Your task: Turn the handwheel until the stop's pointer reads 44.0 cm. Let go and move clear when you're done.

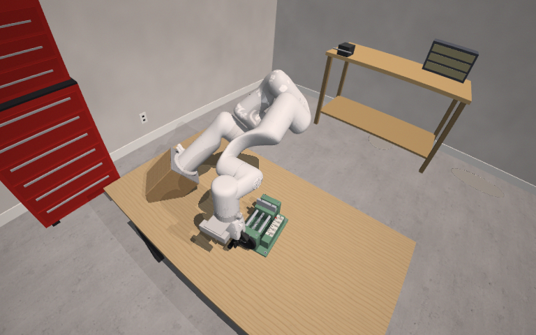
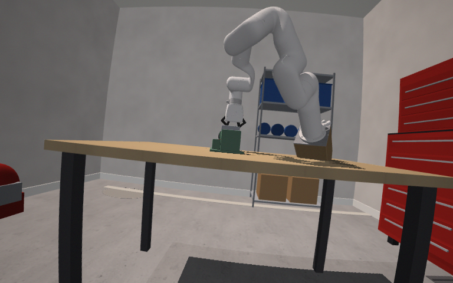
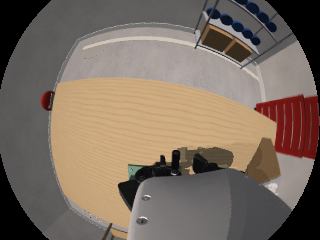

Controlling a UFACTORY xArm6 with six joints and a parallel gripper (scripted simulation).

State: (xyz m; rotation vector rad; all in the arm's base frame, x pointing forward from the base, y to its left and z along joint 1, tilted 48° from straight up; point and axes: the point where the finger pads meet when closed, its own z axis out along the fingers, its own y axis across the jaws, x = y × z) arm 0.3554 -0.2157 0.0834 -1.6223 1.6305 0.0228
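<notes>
The green stop unit stands on the table. Its black handwheel is on the end face and is partly hidden by the gripper. A dark crank handle sticks out from the wheel. A white scale runs along the unit, with a small red pointer mark near its far end; its reading is too small to tell. My gripper points down at the handwheel, its fingers apart on either side of the handle. Whether they touch it is hidden.
The wooden table carries the unit and the arm's angled brown base block. A grey block stands at the unit's far end. A red cabinet and a shelf rack are off the table.
</notes>
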